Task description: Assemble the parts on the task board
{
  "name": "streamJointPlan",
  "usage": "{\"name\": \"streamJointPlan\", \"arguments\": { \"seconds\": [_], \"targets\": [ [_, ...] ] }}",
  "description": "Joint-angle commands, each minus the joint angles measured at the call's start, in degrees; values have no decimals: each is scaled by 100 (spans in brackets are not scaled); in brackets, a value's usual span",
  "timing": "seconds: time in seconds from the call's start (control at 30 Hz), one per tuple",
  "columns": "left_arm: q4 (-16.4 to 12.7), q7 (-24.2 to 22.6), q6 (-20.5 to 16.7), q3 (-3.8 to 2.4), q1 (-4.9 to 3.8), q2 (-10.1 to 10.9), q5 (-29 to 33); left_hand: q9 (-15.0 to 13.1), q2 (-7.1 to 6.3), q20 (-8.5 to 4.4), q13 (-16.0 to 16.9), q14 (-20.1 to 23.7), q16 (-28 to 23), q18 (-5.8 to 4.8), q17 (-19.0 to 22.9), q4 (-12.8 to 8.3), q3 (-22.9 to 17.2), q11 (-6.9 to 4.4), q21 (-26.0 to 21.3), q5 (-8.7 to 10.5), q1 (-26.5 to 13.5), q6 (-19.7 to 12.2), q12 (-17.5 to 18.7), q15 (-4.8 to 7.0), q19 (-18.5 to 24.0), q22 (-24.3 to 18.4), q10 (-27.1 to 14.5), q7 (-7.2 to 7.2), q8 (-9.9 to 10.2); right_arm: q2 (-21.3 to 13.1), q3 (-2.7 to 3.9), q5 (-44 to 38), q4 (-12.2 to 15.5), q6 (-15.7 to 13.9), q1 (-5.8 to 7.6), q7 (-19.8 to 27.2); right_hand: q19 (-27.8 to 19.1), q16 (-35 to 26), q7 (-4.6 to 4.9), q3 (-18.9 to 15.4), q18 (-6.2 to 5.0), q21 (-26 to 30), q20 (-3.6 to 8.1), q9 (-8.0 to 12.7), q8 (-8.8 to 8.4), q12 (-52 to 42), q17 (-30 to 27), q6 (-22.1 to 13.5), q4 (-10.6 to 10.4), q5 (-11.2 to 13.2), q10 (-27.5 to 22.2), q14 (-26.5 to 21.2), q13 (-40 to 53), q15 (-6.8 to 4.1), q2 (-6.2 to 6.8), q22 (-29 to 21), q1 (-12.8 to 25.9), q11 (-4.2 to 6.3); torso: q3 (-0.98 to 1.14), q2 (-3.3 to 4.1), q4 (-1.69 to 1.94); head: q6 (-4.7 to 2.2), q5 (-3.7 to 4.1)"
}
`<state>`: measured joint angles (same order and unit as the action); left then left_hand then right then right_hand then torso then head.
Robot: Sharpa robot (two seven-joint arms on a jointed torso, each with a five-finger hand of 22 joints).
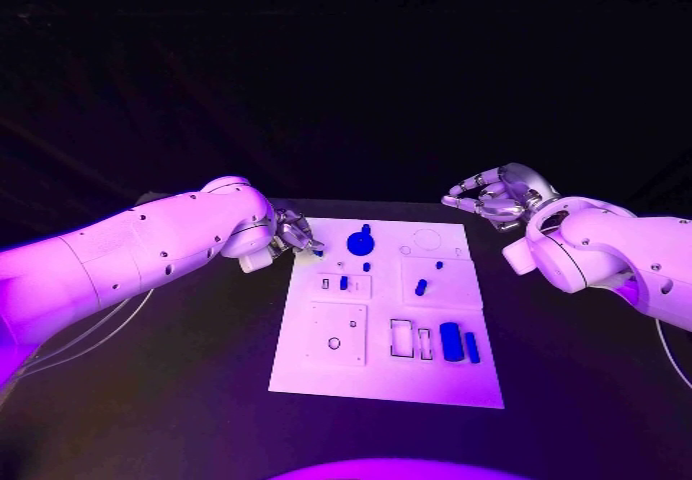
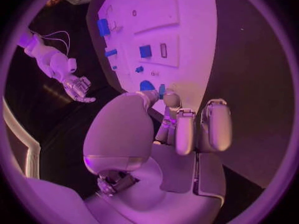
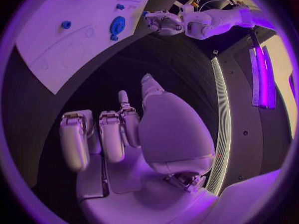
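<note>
The white task board (image 1: 332, 375) lies in the middle of the table. My left hand (image 1: 296, 240) is at the board's far left corner and pinches a small blue part (image 2: 162, 89) between thumb and a fingertip, just above the board's edge (image 2: 193, 45). Beside it a large round blue part (image 1: 359, 241) sits on the board. Two small blue parts (image 1: 366, 267) (image 1: 421, 287) stand nearer the middle, and two long blue parts (image 1: 451, 340) lie in the near right area. My right hand (image 1: 498, 195) hovers off the board's far right corner, fingers curled in and holding nothing.
The board carries raised white plates with slots and holes (image 1: 336, 342). Black table surface (image 1: 188, 370) surrounds it on all sides. In the right wrist view the left hand (image 3: 162, 22) is seen across the board (image 3: 62, 35).
</note>
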<state>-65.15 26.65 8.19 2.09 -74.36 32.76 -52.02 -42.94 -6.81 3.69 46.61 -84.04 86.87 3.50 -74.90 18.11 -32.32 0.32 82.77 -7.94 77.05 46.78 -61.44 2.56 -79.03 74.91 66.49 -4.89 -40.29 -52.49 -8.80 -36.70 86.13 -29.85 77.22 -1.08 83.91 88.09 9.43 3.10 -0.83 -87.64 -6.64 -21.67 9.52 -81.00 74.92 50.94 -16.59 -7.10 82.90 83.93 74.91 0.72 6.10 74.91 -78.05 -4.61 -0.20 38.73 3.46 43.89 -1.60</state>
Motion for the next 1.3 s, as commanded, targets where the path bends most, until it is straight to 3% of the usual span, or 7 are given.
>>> {"name": "streamJointPlan", "arguments": {
  "seconds": [0.03,0.27,0.43,0.67,0.8,1.0,1.3],
  "targets": [
    [-233,47,-191,-13,-12,112,311,-255,-30,-5,23,-409,34,-16,-1013,-667,-720,-7,36,31,-65,19,-35,35,-55,151,57,55,-45,-3,-2,-31,-3,113,-3,23,446,-39,-15,16,5,38,35,6,27,16,877,-31,25,-29,-10,455,696,-48,-30,1315,-9,15,-1,-6,5,-20,-17],
    [-666,9,-527,-10,-9,339,174,-257,-128,-24,16,-421,47,-33,-1031,-786,-971,-26,74,27,-199,26,-65,54,-116,227,94,72,-123,-8,-6,-33,-1,125,-7,22,446,-39,-15,16,5,38,35,6,27,16,877,-31,25,-29,-10,455,696,-48,-30,1315,-9,15,-7,2,7,25,10],
    [-937,-26,-782,33,16,449,-58,-253,-185,-38,55,-449,83,-51,-1092,-848,-1093,-42,113,24,-282,42,-115,70,-178,304,160,89,-175,-15,-8,-42,4,129,-15,28,449,-38,-16,15,6,35,36,7,29,17,880,-32,24,-34,-10,456,695,-48,-28,1318,-6,16,-9,2,7,25,-8],
    [-1207,0,-912,71,136,520,-376,-240,-319,-74,248,-499,151,-91,-1210,-929,-1299,-89,204,21,-450,108,-291,112,-316,476,365,138,-279,-13,-10,-79,5,136,-24,28,446,-42,-17,13,5,40,37,8,33,25,872,-34,30,-46,-14,454,687,-49,-18,1314,-14,18,-11,6,1,43,-35],
    [-1271,32,-882,81,186,531,-505,-233,-346,-85,327,-510,168,-98,-1240,-935,-1342,-103,219,35,-517,139,-359,123,-339,505,438,154,-312,-12,-10,-84,5,137,-30,27,446,-39,-17,13,5,41,37,8,34,27,878,-34,30,-47,-15,456,686,-50,-17,1314,-15,18,-11,6,-5,36,-43],
    [-1319,91,-824,110,259,533,-592,-226,-361,-96,405,-520,183,-108,-1268,-946,-1374,-120,240,43,-570,180,-426,136,-372,547,512,174,-344,-11,-10,-87,3,139,-34,26,447,-42,-17,13,5,39,38,8,35,23,872,-34,29,-50,-12,455,689,-50,-16,1315,-15,18,-3,6,-1,79,-29],
    [-1312,146,-776,152,352,487,-796,-216,-374,-108,312,-539,215,-119,-1328,-972,-1403,-140,263,47,-610,224,-385,151,-407,593,511,196,-375,-9,-11,-75,0,145,-38,30,446,-41,-18,13,5,41,39,9,38,25,875,-35,27,-55,-12,455,687,-51,-16,1314,-12,19,-9,12,-2,95,-18]
  ]
}}
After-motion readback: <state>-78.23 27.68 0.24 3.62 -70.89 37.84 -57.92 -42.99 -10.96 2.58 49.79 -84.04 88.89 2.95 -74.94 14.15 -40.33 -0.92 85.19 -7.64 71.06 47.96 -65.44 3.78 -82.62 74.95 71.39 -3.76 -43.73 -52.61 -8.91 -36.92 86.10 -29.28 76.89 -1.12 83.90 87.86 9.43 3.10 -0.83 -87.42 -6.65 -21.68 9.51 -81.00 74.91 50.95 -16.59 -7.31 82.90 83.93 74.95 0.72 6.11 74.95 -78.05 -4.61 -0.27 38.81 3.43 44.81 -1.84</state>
